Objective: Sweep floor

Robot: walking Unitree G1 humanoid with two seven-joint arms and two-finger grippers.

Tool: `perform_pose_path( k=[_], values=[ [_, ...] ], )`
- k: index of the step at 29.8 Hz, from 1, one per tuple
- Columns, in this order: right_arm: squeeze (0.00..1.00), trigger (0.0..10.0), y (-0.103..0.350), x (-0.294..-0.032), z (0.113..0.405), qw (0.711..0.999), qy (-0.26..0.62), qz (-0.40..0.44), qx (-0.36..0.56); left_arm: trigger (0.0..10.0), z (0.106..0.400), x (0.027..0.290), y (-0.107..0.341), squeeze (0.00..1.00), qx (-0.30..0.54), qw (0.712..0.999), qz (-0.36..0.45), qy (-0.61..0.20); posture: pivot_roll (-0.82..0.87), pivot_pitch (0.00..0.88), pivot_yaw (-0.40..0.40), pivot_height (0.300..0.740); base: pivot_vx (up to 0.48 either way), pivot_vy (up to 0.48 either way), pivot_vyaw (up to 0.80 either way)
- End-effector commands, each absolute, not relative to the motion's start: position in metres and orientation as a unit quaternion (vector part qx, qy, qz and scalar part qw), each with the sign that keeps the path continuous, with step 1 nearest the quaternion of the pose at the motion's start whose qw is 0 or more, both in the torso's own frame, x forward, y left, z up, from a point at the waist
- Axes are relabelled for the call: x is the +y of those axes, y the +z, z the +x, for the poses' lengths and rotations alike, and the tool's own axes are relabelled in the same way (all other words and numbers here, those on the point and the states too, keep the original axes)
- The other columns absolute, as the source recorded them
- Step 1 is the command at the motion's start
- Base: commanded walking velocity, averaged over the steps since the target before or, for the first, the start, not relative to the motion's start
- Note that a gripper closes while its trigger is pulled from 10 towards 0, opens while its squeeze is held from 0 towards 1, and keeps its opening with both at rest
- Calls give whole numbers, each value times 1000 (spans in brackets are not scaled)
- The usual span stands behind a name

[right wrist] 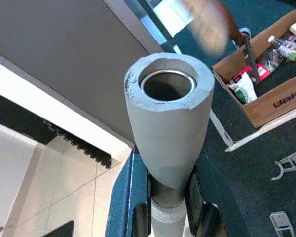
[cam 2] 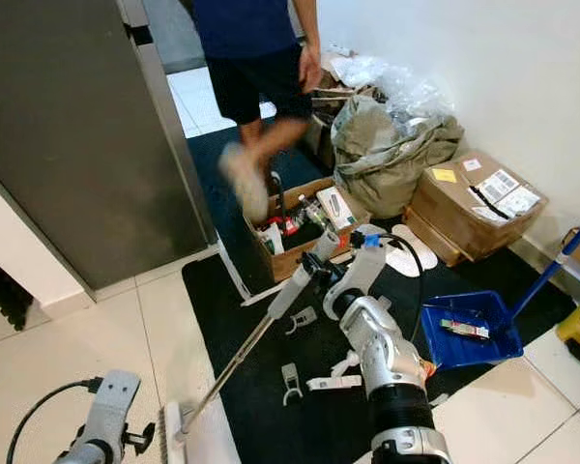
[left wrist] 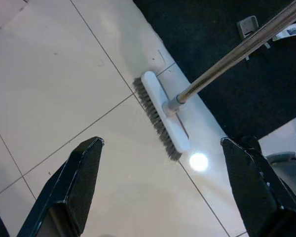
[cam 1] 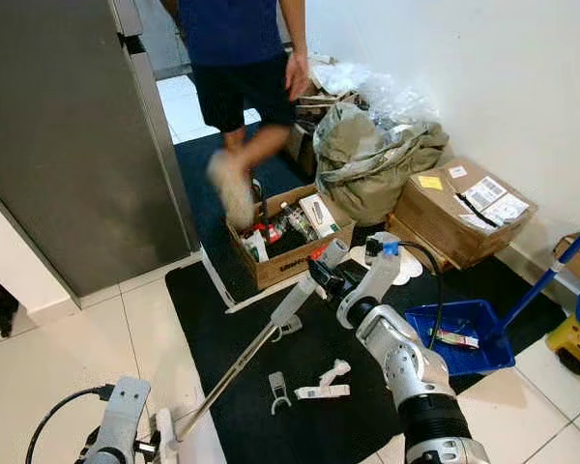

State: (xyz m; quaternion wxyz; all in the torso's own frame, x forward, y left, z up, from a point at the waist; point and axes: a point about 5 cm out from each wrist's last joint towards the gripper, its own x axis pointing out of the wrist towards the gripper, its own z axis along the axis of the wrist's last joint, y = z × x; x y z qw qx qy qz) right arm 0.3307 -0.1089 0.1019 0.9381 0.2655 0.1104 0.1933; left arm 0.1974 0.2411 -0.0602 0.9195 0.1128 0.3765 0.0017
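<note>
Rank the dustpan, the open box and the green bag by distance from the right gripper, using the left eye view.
From the right gripper:
1. Open box, just beyond it.
2. Dustpan, on the robot's right, by the wall.
3. Green bag, farther back, against the wall.

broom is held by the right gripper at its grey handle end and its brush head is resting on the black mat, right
Not quite. The right gripper does hold the broom at its grey handle end, but the brush head rests on the pale floor tiles, beside the black mat rather than on it. The left wrist view shows this.

Cardboard box [cam 1: 288,253]; blue dustpan [cam 1: 464,333]
</note>
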Motion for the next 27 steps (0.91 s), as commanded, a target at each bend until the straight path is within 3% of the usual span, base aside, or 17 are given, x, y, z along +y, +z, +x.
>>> perform_pose_path(
  k=[1,14,27],
  values=[
    [0,10000,104,-106,332,936,198,274,101,10000,191,240,-64,0,389,914,113,4,1,70,48,740,0,-480,0],
    [0,10000,102,-107,331,940,194,261,103,10000,193,241,-62,0,377,920,108,11,1,76,52,740,0,-47,0],
    [0,10000,103,-106,332,940,197,261,97,10000,193,239,-63,0,376,920,110,5,2,78,52,740,278,0,0]
  ],
)
